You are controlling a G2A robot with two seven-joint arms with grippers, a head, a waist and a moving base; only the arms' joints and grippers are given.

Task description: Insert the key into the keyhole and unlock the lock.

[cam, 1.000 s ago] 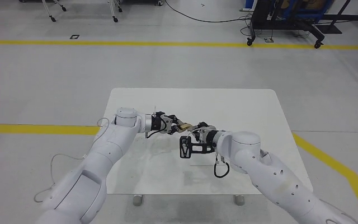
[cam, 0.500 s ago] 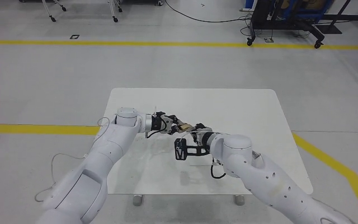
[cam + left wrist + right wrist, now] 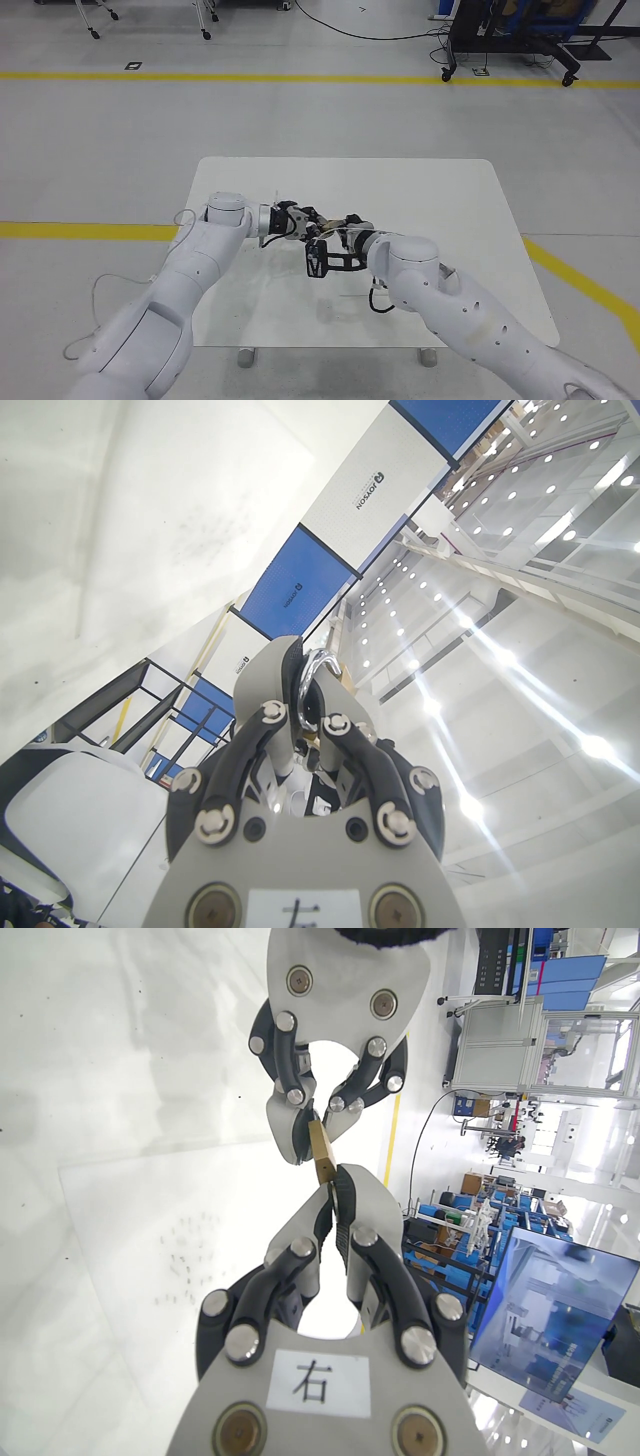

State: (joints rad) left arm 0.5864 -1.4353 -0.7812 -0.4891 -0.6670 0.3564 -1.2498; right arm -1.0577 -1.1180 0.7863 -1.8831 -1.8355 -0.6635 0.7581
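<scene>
Padlock: the brass padlock (image 3: 320, 1148) was held in the air, off the worktop (image 3: 440, 190), over its middle and a little toward the left edge. Its steel shackle (image 3: 310, 680) pointed back into the left tool.
Left tool: the left tool (image 3: 312, 1135) was clamped narrow on the padlock's upper body, leaving the lower end free and facing the other arm.
Right tool: the right tool (image 3: 337, 1200) was pinched shut, tips right against the padlock's lower end. I took it to be gripping the key, though the key was buried between the pads and I could not make out its blade.
Change: over the last second the right arm had slid toward the left edge of the worktop and closed the gap between the tools. The left arm had barely moved.
Meaning: the key looked pressed up to the keyhole, or already partly in. How deep it was I could not tell. The shackle looked shut, so the turn was still to do.
</scene>
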